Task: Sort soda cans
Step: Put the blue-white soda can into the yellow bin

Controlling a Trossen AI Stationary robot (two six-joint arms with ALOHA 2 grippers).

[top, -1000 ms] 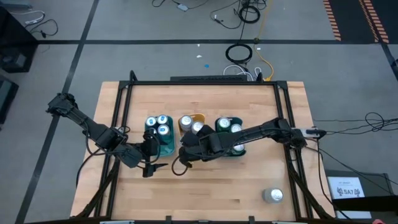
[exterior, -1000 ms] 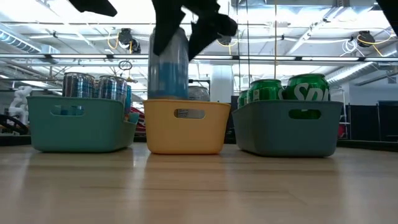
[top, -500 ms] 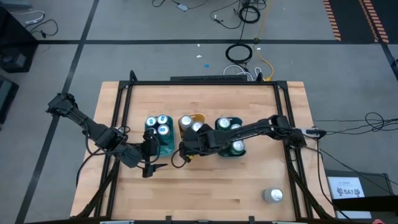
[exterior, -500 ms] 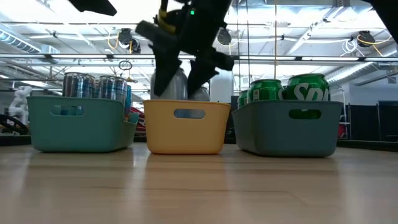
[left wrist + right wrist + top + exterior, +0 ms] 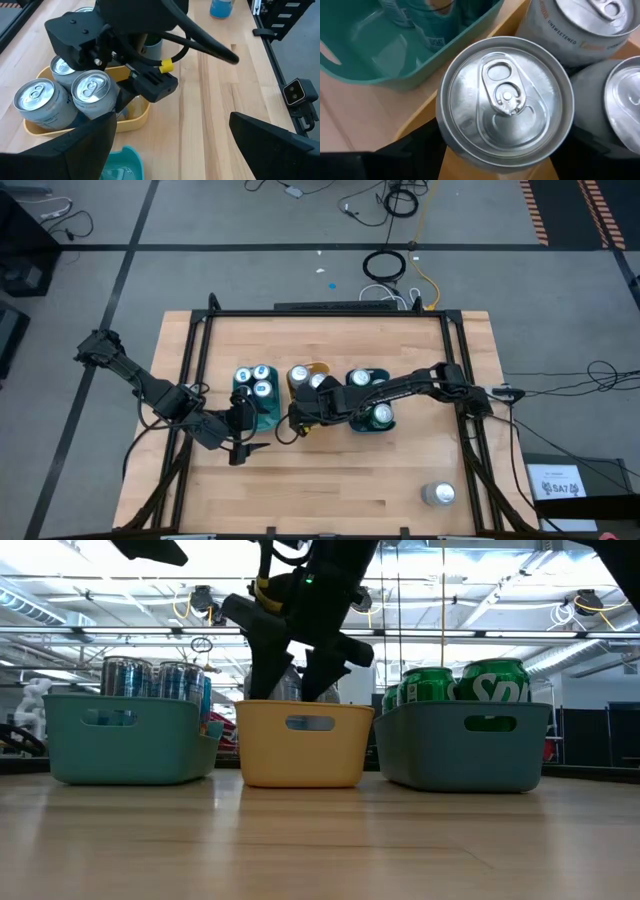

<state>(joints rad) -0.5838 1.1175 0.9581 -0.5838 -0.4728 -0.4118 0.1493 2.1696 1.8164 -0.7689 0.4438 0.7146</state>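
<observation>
My right gripper (image 5: 300, 418) reaches down into the near end of the yellow tray (image 5: 300, 745), shut on a silver soda can (image 5: 506, 100). In the low view only the can's top (image 5: 287, 688) shows above the rim. Two more silver cans (image 5: 60, 97) stand in the same tray. Blue cans (image 5: 253, 380) stand in the teal tray (image 5: 130, 745). Green cans (image 5: 470, 680) stand in the dark-green tray (image 5: 465, 745). My left gripper (image 5: 245, 438) hangs open by the teal tray's near end, touching nothing. My right gripper pinches the silver can's side wall (image 5: 447, 137) just below its top rim, one finger (image 5: 415, 150) on each side. The fingers come slanting down from above. The can stays upright, its lower part inside the yellow tray. The tray wall hides its base.
A loose can (image 5: 438, 494) stands alone near the table's near right corner. The three trays sit side by side at the table's middle. A black frame (image 5: 200, 360) runs around the table's edges.
My right gripper has gone down with the silver can. The can, a second ago held above the yellow tray's rim, now sits mostly inside the tray, still upright.
</observation>
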